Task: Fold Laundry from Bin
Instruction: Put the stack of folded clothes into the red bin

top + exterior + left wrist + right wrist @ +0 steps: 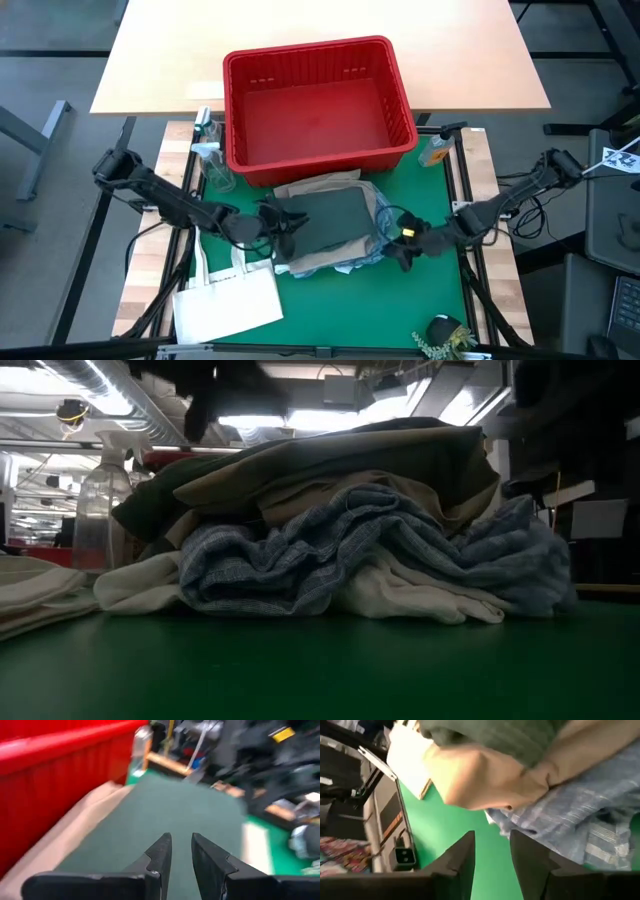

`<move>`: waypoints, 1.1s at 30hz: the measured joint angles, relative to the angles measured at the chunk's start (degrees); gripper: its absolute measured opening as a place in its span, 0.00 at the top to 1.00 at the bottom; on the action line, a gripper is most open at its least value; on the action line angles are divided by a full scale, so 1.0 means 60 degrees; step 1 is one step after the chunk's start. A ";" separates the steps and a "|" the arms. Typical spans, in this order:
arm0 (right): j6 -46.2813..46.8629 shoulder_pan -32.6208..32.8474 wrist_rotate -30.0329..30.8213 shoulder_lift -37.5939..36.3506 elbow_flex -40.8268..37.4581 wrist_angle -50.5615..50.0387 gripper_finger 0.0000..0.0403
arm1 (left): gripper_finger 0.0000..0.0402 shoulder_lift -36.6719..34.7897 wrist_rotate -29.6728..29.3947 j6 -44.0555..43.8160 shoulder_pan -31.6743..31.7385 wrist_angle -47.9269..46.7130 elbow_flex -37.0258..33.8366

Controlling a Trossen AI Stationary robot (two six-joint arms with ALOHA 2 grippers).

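Observation:
The laundry lies in a pile on the green mat (pixel 420 290) in front of the red bin (pixel 318 100), which shows no cloth inside. A dark green garment (pixel 330 218) is on top, over beige cloth (pixel 300 490), blue-and-white striped cloth (pixel 330 550) and white cloth (pixel 410 595). My left gripper (pixel 278 226) is at the pile's left edge, open by a narrow gap (pixel 181 842) above the green garment (pixel 175 805). At the pile's right edge my right gripper (pixel 388 245) is open (pixel 492 845) over bare mat, beside the striped cloth (pixel 580 820).
A flat white tote bag (pixel 225 300) lies at the near left. A clear spray bottle (pixel 206 150) stands left of the bin and a small bottle (pixel 435 150) right of it. A dark object with greenery (pixel 445 335) sits at the near edge.

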 joint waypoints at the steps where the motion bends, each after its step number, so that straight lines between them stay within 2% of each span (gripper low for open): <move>1: -0.0004 0.0228 0.0404 0.0058 0.0051 0.0001 0.69 | 0.83 0.0000 0.0004 -0.0151 0.0116 -0.0360 0.0000; 5: -0.0004 0.0810 0.1551 0.0620 0.0093 0.0239 0.69 | 0.83 0.0000 0.0020 -0.0940 0.0529 -0.2033 -0.0004; 9: -0.0029 0.0843 0.1660 0.1623 0.0089 0.1105 0.69 | 0.83 0.0004 0.0543 -0.1209 0.0850 -0.3128 -0.0004; 14: -0.0263 0.0752 0.1673 0.3152 0.0089 0.2026 0.69 | 0.83 0.0024 0.1079 -0.1212 0.1046 -0.3620 -0.0005; 18: -0.0223 0.0640 0.1895 0.4020 0.0082 0.1974 0.69 | 0.83 0.0353 0.1624 -0.1218 0.0997 -0.3573 -0.0004; 23: 0.0208 0.0280 0.2491 0.4320 0.0086 0.1177 0.69 | 0.83 0.1313 0.2252 -0.1941 0.0785 -0.3274 -0.0004; 27: 0.0221 -0.0099 0.2980 0.4297 0.0086 0.0264 0.69 | 0.83 0.2138 0.2726 -0.2228 0.0533 -0.2263 -0.0004; 33: 0.0205 -0.0590 0.2964 0.4139 0.0090 -0.1158 0.69 | 0.83 0.2706 0.3276 -0.2696 0.0047 -0.0628 0.0004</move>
